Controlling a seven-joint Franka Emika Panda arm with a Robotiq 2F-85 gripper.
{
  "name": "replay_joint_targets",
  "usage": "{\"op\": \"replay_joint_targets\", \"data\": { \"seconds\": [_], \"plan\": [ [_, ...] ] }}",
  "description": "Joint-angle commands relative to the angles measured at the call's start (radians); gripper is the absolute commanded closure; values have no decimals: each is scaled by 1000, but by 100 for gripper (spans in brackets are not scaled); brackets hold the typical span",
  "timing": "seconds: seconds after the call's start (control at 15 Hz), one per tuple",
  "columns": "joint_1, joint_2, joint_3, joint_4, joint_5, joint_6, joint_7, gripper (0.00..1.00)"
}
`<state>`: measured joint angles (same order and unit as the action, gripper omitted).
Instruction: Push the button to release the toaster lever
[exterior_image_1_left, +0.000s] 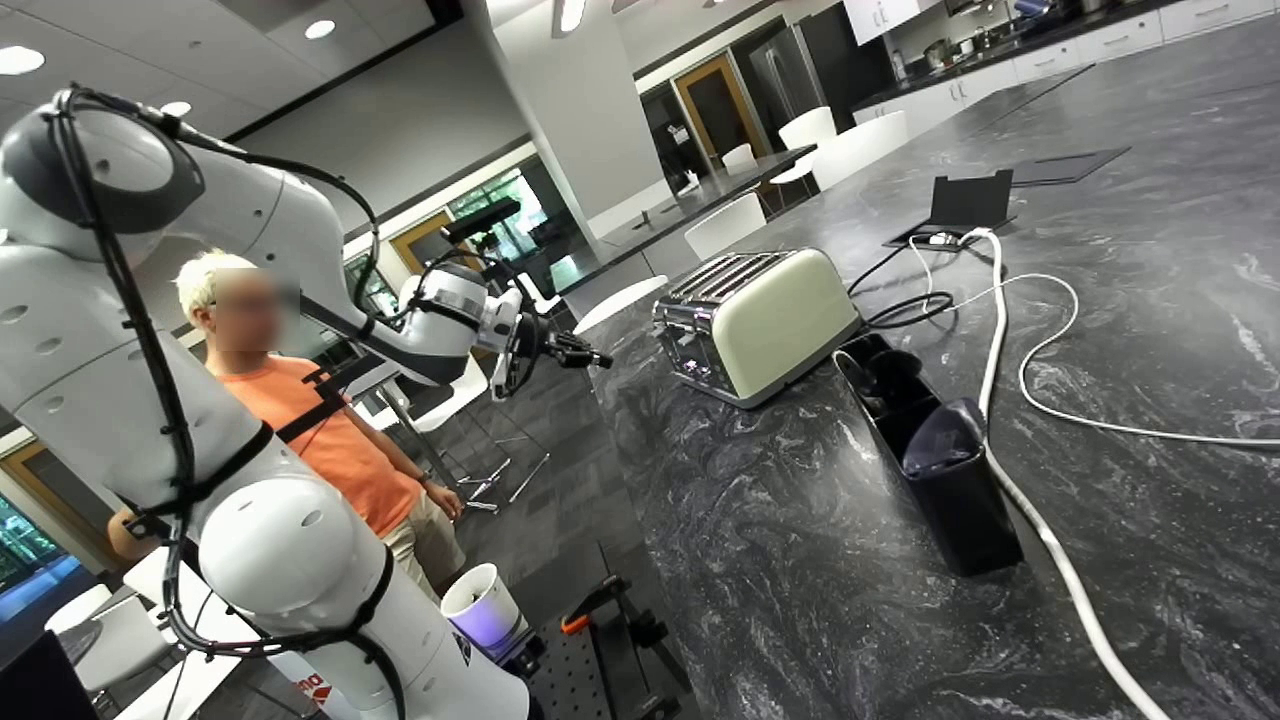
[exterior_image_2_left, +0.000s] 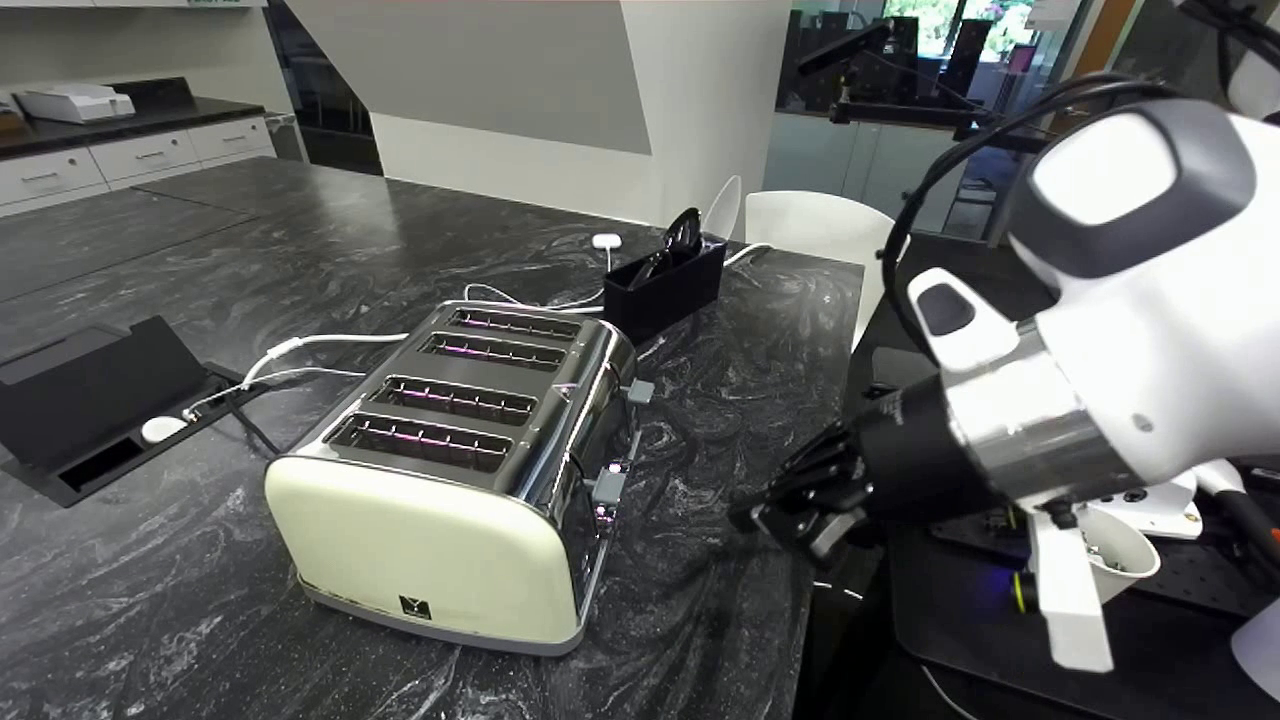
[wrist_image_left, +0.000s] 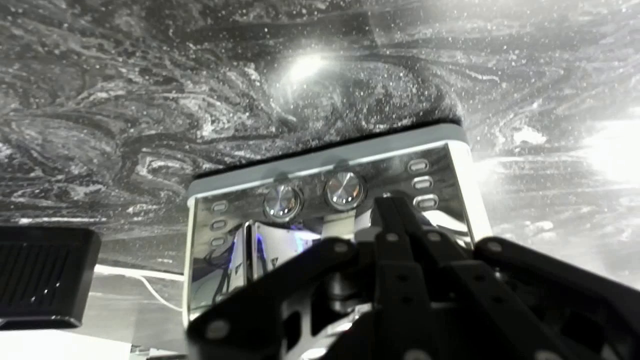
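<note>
The cream-white toaster stands on the dark marbled table in both exterior views (exterior_image_1_left: 790, 325) (exterior_image_2_left: 420, 550). Grey levers (exterior_image_2_left: 607, 487) stick out from its shiny metallic end. The wrist view shows that end of the toaster (wrist_image_left: 474, 192) upside down, with two round knobs (wrist_image_left: 344, 190) and a column of three small oval buttons at each side, right (wrist_image_left: 422, 182) and left (wrist_image_left: 218, 224). My gripper (wrist_image_left: 392, 200) is shut and empty; its fingertips overlap the panel beside the right buttons. In both exterior views the gripper (exterior_image_1_left: 603, 360) (exterior_image_2_left: 742, 515) is apart from the toaster, facing its control end.
A black narrow bin (exterior_image_1_left: 965, 520) (exterior_image_2_left: 665, 295) stands beside the toaster. A black flip-up box (exterior_image_1_left: 972, 203) (exterior_image_2_left: 100, 395) with white cables (exterior_image_1_left: 1000, 330) lies behind it. The table edge (exterior_image_2_left: 815, 600) runs below the gripper. A person in orange (exterior_image_1_left: 335, 430) stands behind the arm.
</note>
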<state>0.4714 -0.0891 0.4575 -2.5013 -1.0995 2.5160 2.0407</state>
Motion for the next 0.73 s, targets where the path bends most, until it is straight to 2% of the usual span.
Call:
{"op": "replay_joint_targets", "data": {
  "seconds": [0.0,0.33,0.67],
  "plan": [
    [5,-226,11,-123,11,4,-13,100],
    [14,-390,-4,-179,72,-7,-125,100],
    [12,-455,-13,-185,128,-1,-243,100]
  ]
}}
